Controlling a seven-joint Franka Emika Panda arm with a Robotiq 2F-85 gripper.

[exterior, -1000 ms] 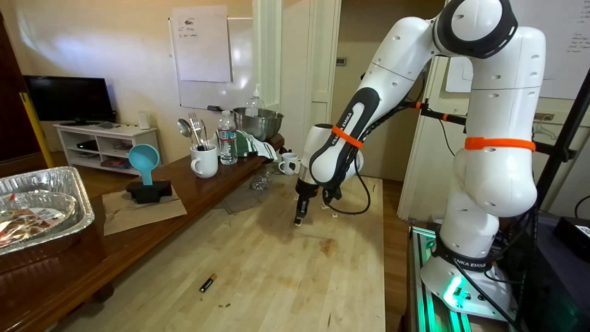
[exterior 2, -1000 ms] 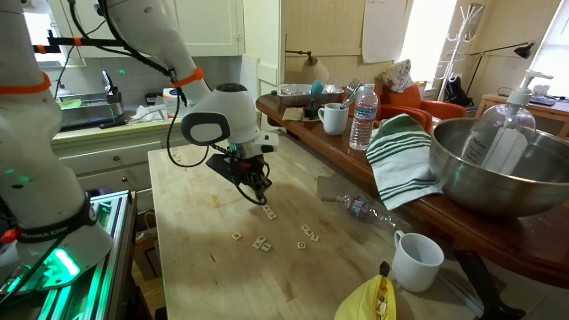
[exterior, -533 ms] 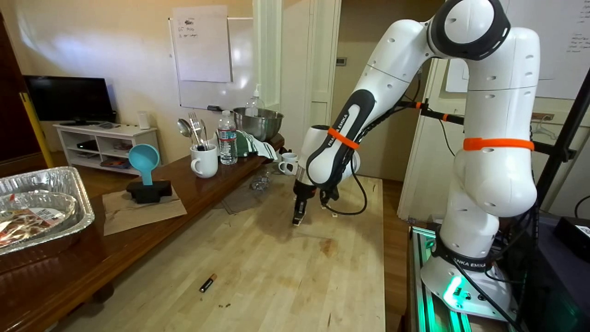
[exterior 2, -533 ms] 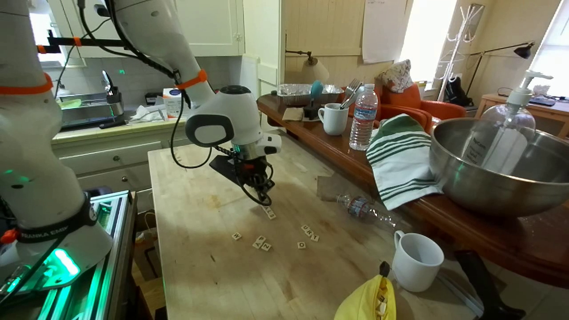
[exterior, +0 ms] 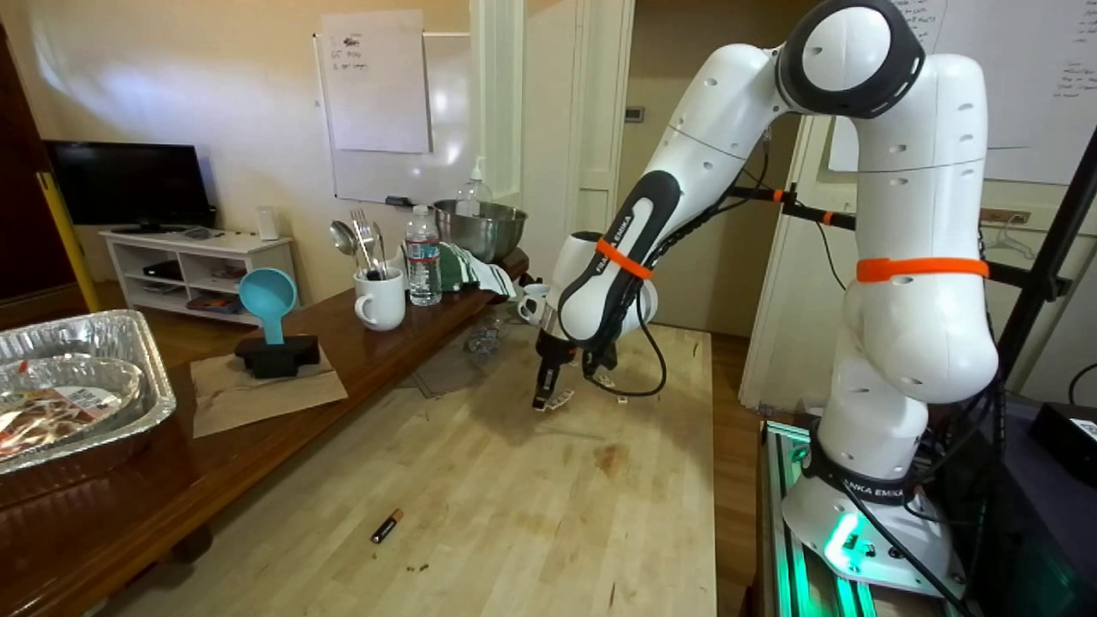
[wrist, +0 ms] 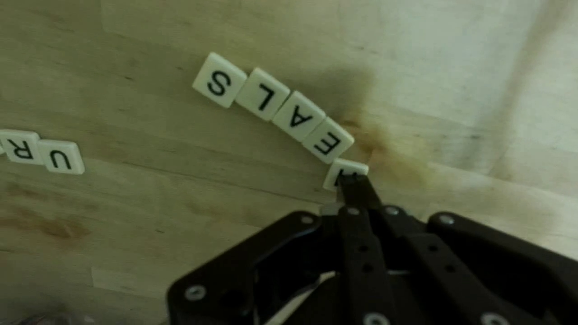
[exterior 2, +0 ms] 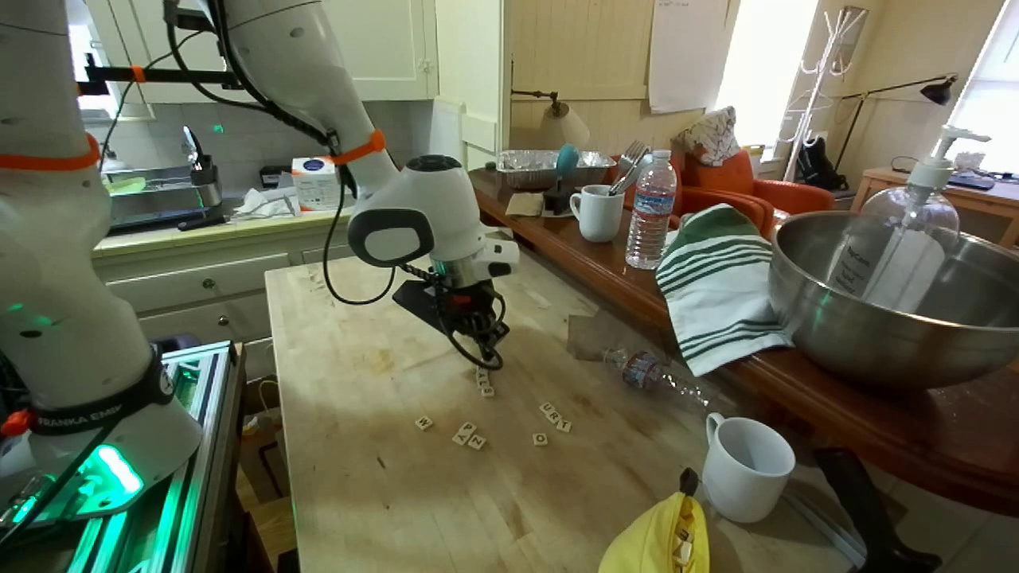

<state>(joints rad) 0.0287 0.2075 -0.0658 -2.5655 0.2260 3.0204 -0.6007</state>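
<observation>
Five letter tiles form a slightly bent row on the pale wooden surface. The S tile, L tile, A tile and E tile lie face up, side by side, touching or nearly so; a partly hidden tile meets the E tile near a corner. Its letter cannot be read, since the gripper covers its lower part. The gripper is narrow, its fingers together with hardly a gap at the tips; whether they press on the tile cannot be told.

Well apart from the row lie the U tile and R tile, touching each other. In an exterior view they line up with a T tile, an O tile near them. Nearer that view's camera sit a yellow zip pouch and a white mug; a clear plastic bottle lies on its side to the right of the tiles. An AA battery also lies on the surface. A brown wooden counter alongside carries a foil tray, a blue scoop and a steel bowl.
</observation>
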